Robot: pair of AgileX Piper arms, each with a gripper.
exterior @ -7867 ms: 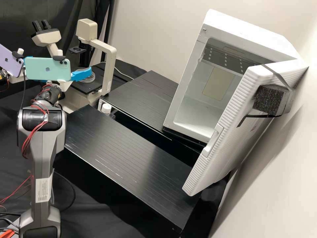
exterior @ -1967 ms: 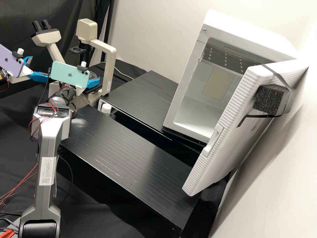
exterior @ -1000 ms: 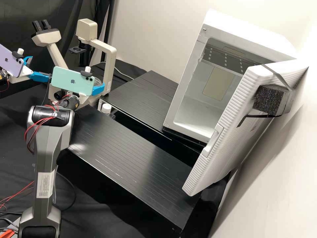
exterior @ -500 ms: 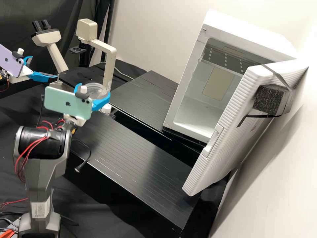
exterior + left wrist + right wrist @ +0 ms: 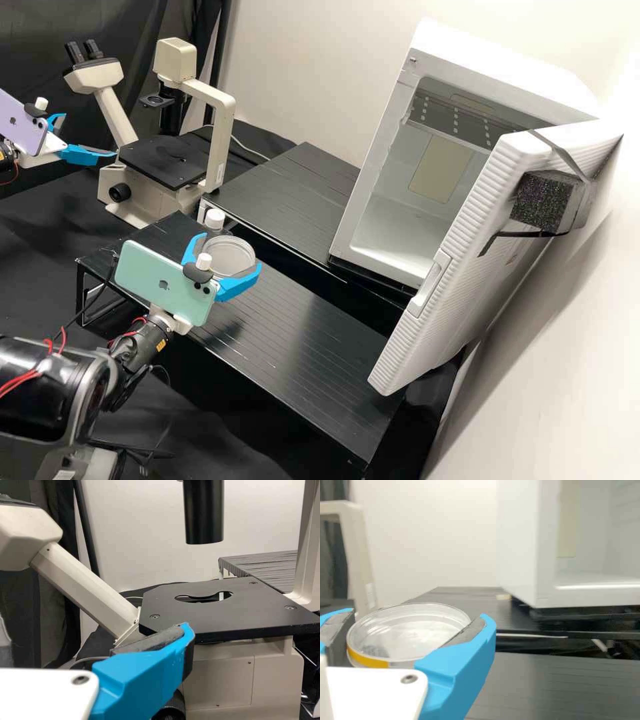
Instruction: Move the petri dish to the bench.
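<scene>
1 petri dish (image 5: 230, 259) is gripped by the 2 fingers of the right gripper (image 5: 232, 250), over the bench (image 5: 287, 333), left of centre; upper left, the left gripper (image 5: 90, 135) has its fingers apart near the microscope (image 5: 219, 127).

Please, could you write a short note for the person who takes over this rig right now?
Left gripper: jaws open, holding nothing, beside the microscope.
Right gripper: jaws closed around the petri dish.
Dish: held above the near black slatted platform.
Done: dish gripped and over the platform.
Left: probably lower it onto that surface, open the right jaws, back away.
</scene>
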